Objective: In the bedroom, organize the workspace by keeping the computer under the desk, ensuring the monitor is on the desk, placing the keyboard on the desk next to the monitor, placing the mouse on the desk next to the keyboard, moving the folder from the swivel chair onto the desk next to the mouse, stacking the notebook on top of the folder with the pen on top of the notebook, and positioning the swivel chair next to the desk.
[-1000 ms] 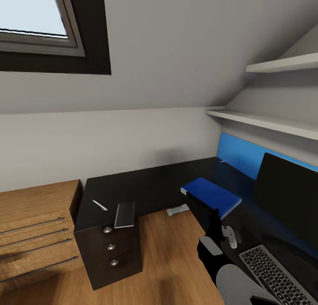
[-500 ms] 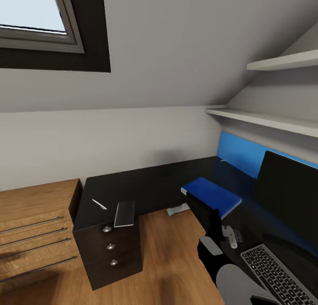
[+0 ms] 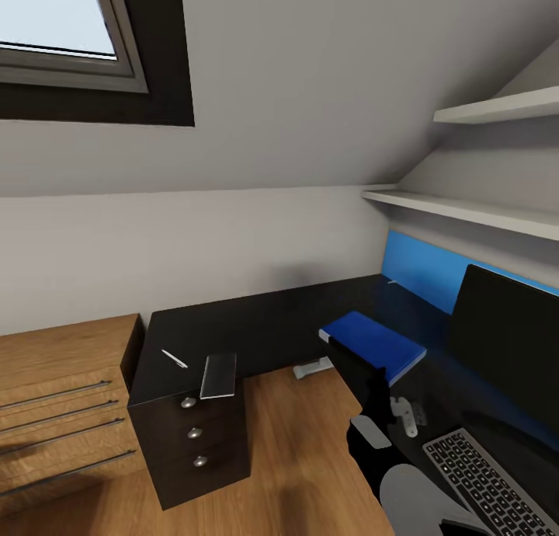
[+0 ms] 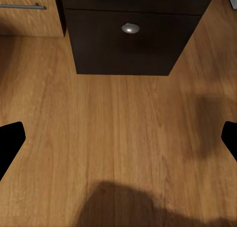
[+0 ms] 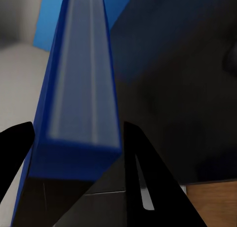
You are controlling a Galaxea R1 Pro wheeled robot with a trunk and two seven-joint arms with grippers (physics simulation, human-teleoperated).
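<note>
Black-topped L-shaped desk (image 3: 272,318) against the grey wall, blue back panel (image 3: 423,276) along its right wing, black drawers with round silver knobs (image 3: 194,433) under its left end. Bright blue folder (image 3: 374,345) held level above the desk by the right gripper, just left of the monitor (image 3: 505,349); same folder seen edge-on in the right wrist view (image 5: 81,89), white page edges facing the camera, its near end between the two dark fingers (image 5: 143,182) of the right gripper (image 5: 74,153). Fingers set a little wider than the folder's thickness, one beneath it. Silver-grey keyboard (image 3: 485,482) with dark keys in front of the monitor, at the lower right of the head view, beside the dark right arm (image 3: 373,412). Thin white pen (image 3: 174,359) on the desk's left end, near a small grey notebook (image 3: 219,375) overhanging the front edge above the drawers. Light wooden drawer unit (image 3: 62,400) just left of the desk. Left gripper (image 4: 118,138) spread wide, black fingertips (image 4: 10,143) at opposite edges of the left wrist view, pointing down over the wooden floor (image 4: 118,128) in front of a black drawer with a silver knob (image 4: 130,27).
</note>
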